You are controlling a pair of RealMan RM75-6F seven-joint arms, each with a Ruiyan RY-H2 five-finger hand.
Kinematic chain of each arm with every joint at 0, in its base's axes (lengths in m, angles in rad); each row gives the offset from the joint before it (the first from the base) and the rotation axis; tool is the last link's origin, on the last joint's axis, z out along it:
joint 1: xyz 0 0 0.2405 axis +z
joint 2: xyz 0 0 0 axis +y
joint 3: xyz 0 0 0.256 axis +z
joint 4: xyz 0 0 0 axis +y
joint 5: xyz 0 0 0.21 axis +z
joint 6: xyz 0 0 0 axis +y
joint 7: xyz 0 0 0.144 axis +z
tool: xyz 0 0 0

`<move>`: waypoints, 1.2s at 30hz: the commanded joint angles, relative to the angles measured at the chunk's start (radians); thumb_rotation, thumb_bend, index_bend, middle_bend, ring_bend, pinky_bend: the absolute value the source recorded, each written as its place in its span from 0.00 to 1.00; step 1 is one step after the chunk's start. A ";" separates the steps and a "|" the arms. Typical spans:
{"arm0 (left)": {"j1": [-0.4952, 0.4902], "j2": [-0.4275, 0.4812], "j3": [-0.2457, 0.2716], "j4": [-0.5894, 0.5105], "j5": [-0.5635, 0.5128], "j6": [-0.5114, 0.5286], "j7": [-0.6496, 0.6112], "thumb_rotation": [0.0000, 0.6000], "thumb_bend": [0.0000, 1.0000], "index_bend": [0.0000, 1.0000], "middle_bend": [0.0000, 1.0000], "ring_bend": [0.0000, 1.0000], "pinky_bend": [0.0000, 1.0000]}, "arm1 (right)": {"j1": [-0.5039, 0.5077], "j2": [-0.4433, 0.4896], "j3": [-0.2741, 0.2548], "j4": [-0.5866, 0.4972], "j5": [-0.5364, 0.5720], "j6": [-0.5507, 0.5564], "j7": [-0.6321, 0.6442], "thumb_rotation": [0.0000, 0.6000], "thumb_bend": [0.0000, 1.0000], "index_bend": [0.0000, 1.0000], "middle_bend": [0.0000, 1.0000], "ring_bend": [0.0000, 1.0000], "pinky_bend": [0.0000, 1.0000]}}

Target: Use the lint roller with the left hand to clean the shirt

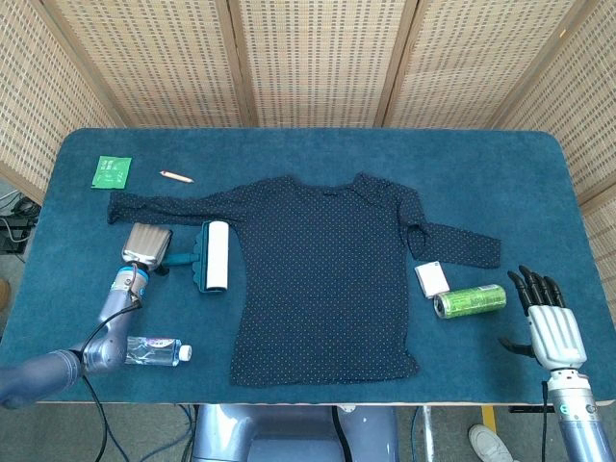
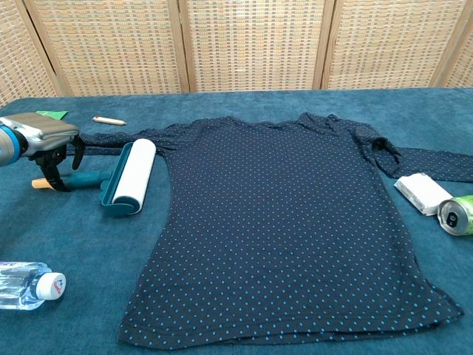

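Lint roller (image 2: 130, 176) lay beside the shirt (image 2: 281, 222), under its left sleeve. Our left hand (image 2: 46, 140) was down at the handle, fingers apart, holding nothing. Right hand (image 1: 551, 322) idle, spread. We judged it light and rigid; grasp the handle, avoiding the sticky drum.

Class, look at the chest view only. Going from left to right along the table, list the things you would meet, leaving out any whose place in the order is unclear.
Water bottle → left hand → lint roller → shirt → white block → green can.
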 commanded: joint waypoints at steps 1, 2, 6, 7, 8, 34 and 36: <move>-0.006 -0.022 0.002 0.029 -0.005 -0.017 -0.003 1.00 0.19 0.47 0.83 0.65 0.57 | 0.001 -0.001 0.000 0.001 0.002 -0.002 0.000 1.00 0.05 0.00 0.00 0.00 0.00; -0.007 -0.026 0.002 0.034 -0.005 -0.019 -0.003 1.00 0.19 0.47 0.83 0.65 0.57 | 0.001 -0.001 0.000 0.001 0.002 -0.002 0.000 1.00 0.06 0.00 0.00 0.00 0.00; -0.009 -0.042 0.005 0.054 -0.004 -0.030 -0.006 1.00 0.32 0.52 0.83 0.66 0.57 | 0.000 -0.001 0.001 0.002 0.002 0.001 0.002 1.00 0.05 0.00 0.00 0.00 0.00; -0.009 -0.047 0.006 0.060 0.001 -0.031 -0.009 1.00 0.42 0.56 0.84 0.66 0.57 | 0.000 -0.001 0.002 0.002 0.001 0.002 0.004 1.00 0.05 0.00 0.00 0.00 0.00; -0.008 -0.052 0.007 0.066 0.006 -0.030 -0.011 1.00 0.51 0.60 0.84 0.66 0.57 | 0.000 -0.001 0.002 0.003 0.001 0.002 0.006 1.00 0.05 0.00 0.00 0.00 0.00; -0.151 0.204 0.010 -0.324 -0.115 0.043 0.235 1.00 1.00 0.88 0.86 0.67 0.56 | -0.003 0.009 0.002 -0.001 -0.007 0.008 0.041 1.00 0.05 0.00 0.00 0.00 0.00; -0.170 0.208 0.011 -0.338 -0.135 0.045 0.248 1.00 1.00 0.88 0.86 0.67 0.56 | -0.003 0.009 0.002 0.001 -0.006 0.007 0.043 1.00 0.05 0.00 0.00 0.00 0.00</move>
